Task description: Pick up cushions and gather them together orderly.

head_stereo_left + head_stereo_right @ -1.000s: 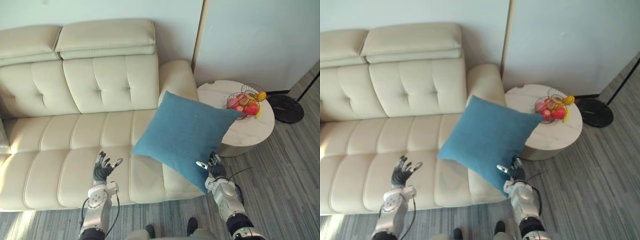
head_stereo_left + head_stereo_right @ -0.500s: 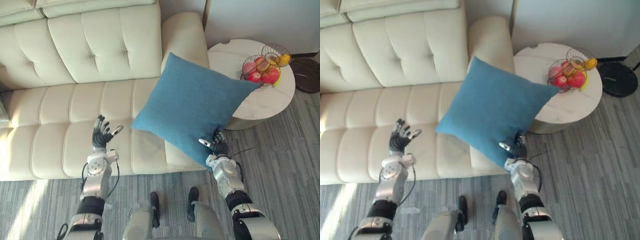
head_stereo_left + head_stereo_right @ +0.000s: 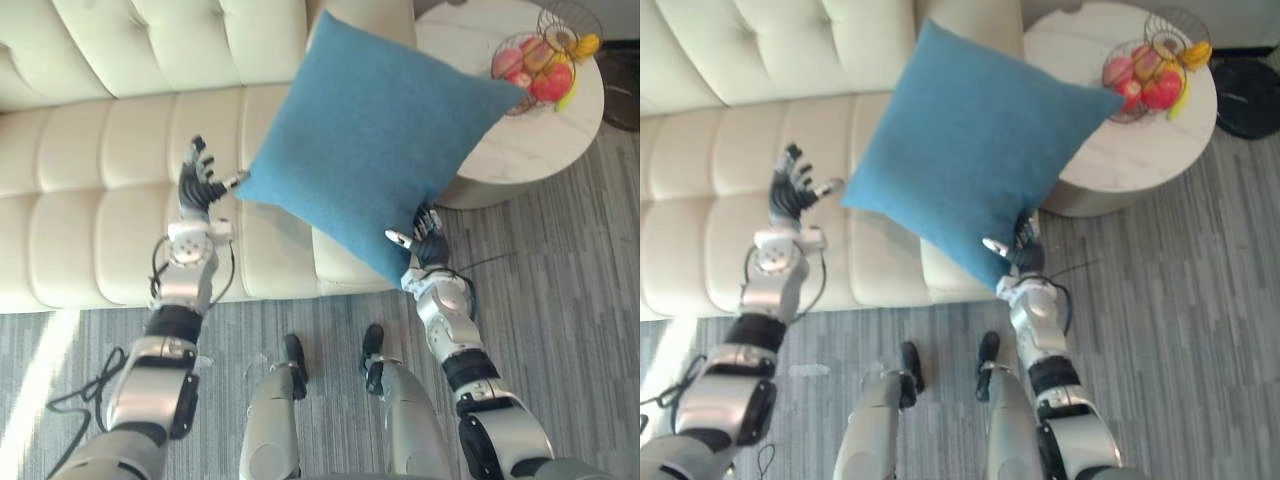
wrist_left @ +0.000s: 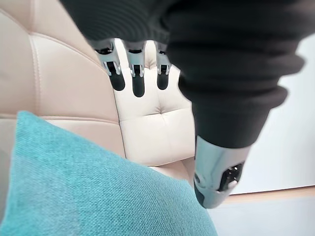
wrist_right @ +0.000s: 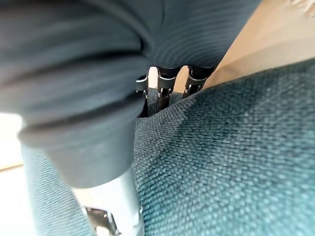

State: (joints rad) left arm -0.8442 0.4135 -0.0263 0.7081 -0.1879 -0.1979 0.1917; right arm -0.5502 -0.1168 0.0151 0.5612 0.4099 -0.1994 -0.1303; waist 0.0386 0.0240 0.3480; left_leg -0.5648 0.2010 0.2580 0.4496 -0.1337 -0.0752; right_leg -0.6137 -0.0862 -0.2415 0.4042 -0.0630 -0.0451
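Blue cushion lies on the right end of the sofa, across its arm, turned cornerwise. Its nearest corner, over the sofa's front edge, is inside the open right hand, not yet gripped, with the thumb laid on the front face and the fingers spread behind. Left hand is raised over the sofa seat, fingers spread straight, nothing gripped. Its thumb tip is seen just beside the cushion's left corner; contact cannot be told. A round side table bearing a fruit basket is set beside the sofa's right arm.
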